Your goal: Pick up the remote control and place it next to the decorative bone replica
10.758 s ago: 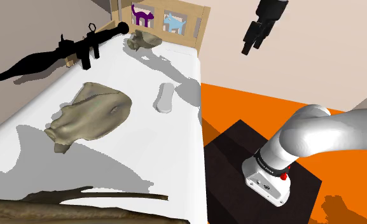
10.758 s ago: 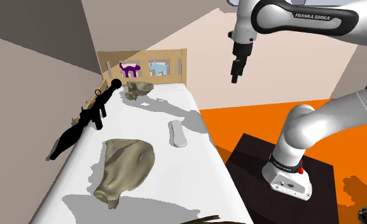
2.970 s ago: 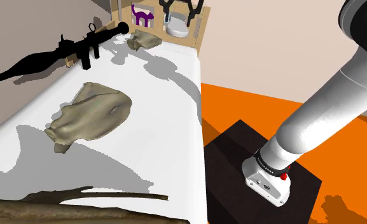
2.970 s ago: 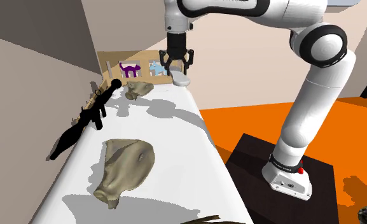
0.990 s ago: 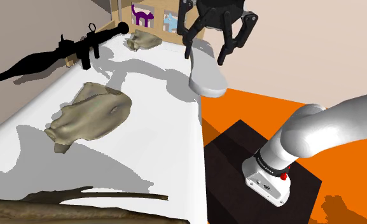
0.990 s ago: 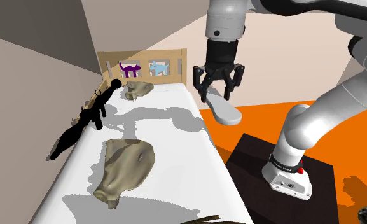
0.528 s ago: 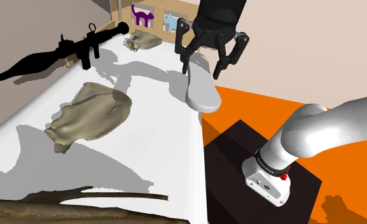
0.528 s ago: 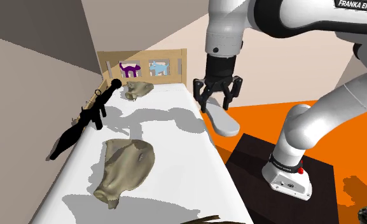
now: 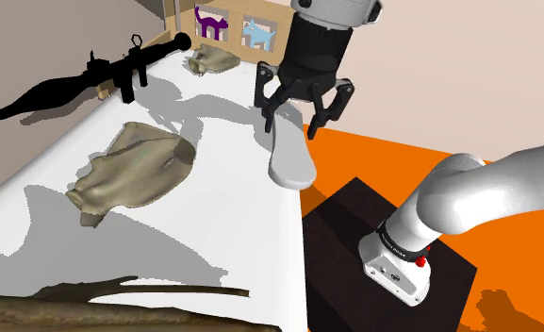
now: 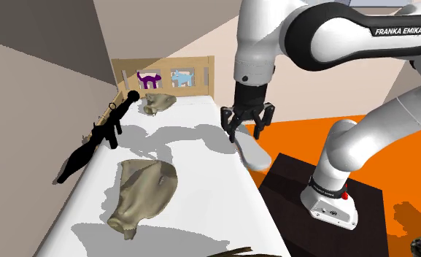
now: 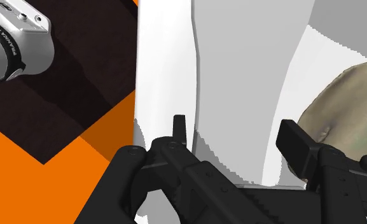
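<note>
Between the black fingers of our gripper [image 9: 290,127] we are clasping the pale grey remote control [image 9: 291,165] across its width. It is hanging lengthwise below the hand, over the edge of the white bed [image 9: 213,222], with the orange floor [image 9: 392,160] just to the hand's other side.

We are judging the pick-up as done and the carry as the step in hand. To the left of the hand, well apart from it, a large tan bone replica [image 9: 138,170] is lying flat. A smaller tan piece [image 9: 213,60] is sitting farther off by the wooden headboard [image 10: 206,77], and we are not telling for certain which one is meant. The next move is calling for travel inward over the bed, a descent until the remote lies beside the bone without touching it, and then release.

A black toy launcher [image 9: 81,83] is lying along the beige wall on the far side of the bed from the hand.
</note>
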